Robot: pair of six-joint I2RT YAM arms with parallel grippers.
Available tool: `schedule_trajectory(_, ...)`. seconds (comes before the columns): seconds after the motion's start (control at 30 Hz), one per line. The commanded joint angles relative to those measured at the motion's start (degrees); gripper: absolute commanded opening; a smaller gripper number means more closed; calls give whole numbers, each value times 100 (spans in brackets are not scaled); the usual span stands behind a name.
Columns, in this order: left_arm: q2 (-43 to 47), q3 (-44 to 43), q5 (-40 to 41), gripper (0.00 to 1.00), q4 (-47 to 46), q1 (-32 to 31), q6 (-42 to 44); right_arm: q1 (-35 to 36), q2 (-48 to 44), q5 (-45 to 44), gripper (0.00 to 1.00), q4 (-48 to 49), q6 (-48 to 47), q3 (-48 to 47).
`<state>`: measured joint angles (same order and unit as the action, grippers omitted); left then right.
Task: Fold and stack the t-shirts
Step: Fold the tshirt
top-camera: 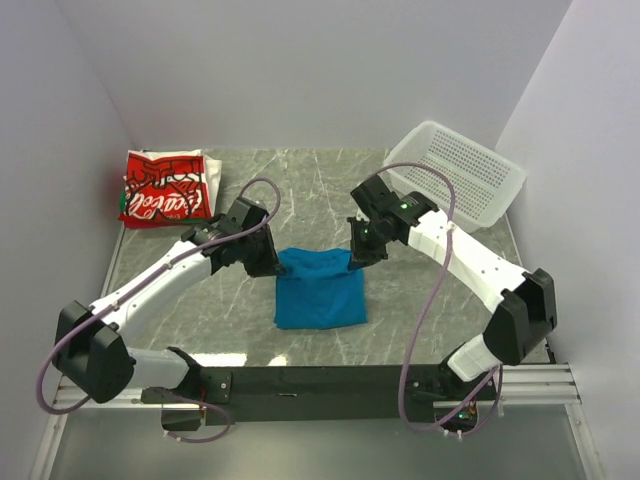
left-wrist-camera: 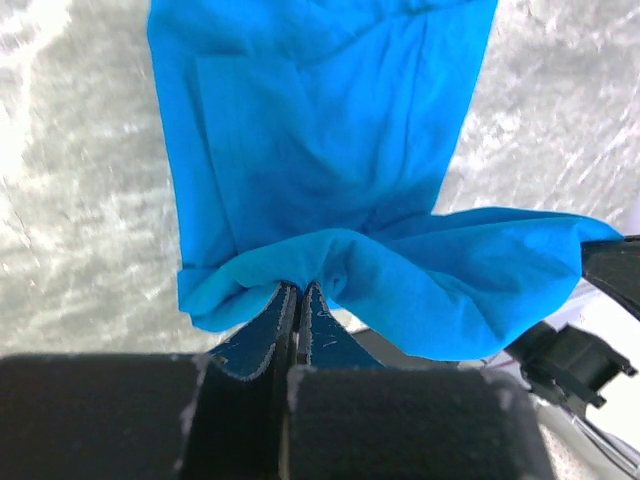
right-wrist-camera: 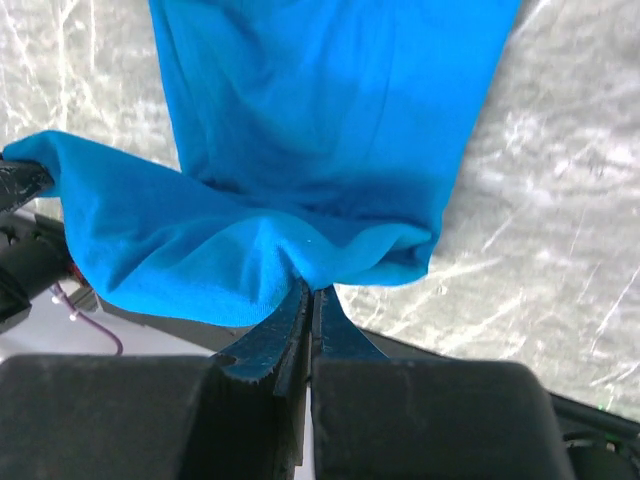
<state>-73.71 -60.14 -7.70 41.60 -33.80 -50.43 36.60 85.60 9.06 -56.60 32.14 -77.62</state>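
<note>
The bright-blue t-shirt (top-camera: pixel 319 288) lies partly folded in the middle of the table. My left gripper (top-camera: pixel 268 262) is shut on its far left corner, and the cloth bunches at the fingertips in the left wrist view (left-wrist-camera: pixel 330 255). My right gripper (top-camera: pixel 358 256) is shut on its far right corner, where the cloth also bunches in the right wrist view (right-wrist-camera: pixel 300 250). The far edge is lifted a little between them, and the rest lies flat toward the arms' bases. The folded red-and-white t-shirt (top-camera: pixel 163 188) with white script lies at the far left corner, away from both grippers.
A white perforated plastic basket (top-camera: pixel 458 172) stands tilted at the far right corner. The grey marbled tabletop (top-camera: pixel 320 180) is walled in at the left, back and right. The black base bar (top-camera: pixel 320 385) runs along the near edge.
</note>
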Motion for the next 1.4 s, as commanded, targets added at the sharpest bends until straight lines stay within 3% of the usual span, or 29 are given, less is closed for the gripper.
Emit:
schedule_trajectory(0.0,-160,-279,-99,0,-337,137,350,-144,184,-62,0,316,-252,-411)
schedule_trajectory(0.33,-925,-428,-249,0,-917,418,850,-390,1054,-97,0,597,-419,-648)
schedule_trajectory(1.07,-2261,-1105,-92,1,-962,673,1326,-777,2144,-150,0,808,-718,-1009)
schedule_trajectory(1.17,-2279,-1245,189,21,-839,682,1282,-821,2206,-211,1,879,-674,-1122)
schedule_trajectory(1.2,-2262,-1298,277,29,-795,691,1273,-830,2224,-281,9,844,-674,-1175)
schedule_trajectory(1.23,-2253,-1446,409,51,-733,691,1247,-847,2233,-325,18,800,-665,-1246)
schedule_trajectory(1.3,-2157,-1605,752,70,-531,691,1220,-891,2163,-440,35,686,-648,-1474)
schedule_trajectory(1.33,-2095,-1754,953,82,-461,691,1203,-909,2119,-579,38,642,-648,-1553)
schedule_trajectory(1.37,-1964,-1825,1242,87,-373,691,1185,-918,2058,-676,39,615,-630,-1684)
